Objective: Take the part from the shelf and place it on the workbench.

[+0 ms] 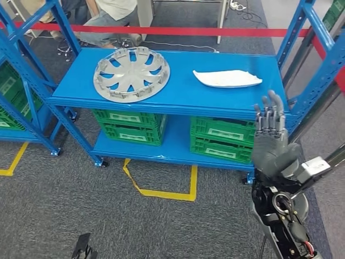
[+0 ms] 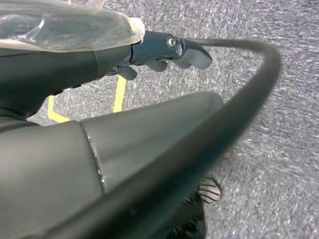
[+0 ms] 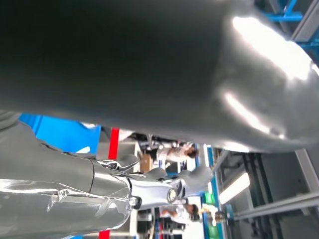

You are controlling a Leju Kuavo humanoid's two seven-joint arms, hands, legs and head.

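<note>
While it lies flat on the blue shelf point(image 1: 183, 89), the white part point(image 1: 227, 79) looks thin.

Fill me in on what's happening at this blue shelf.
The robot faces a blue shelf whose top level holds a silver wheel cover and a white part. Its right robot hand is raised, fingers apart and empty, near the shelf's right end, just short of the white part. Nothing has been picked up yet.

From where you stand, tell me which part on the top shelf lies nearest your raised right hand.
The flat white part, lying toward the shelf's right end, just beyond the right hand. The round silver hubcap sits far to the left.
</note>
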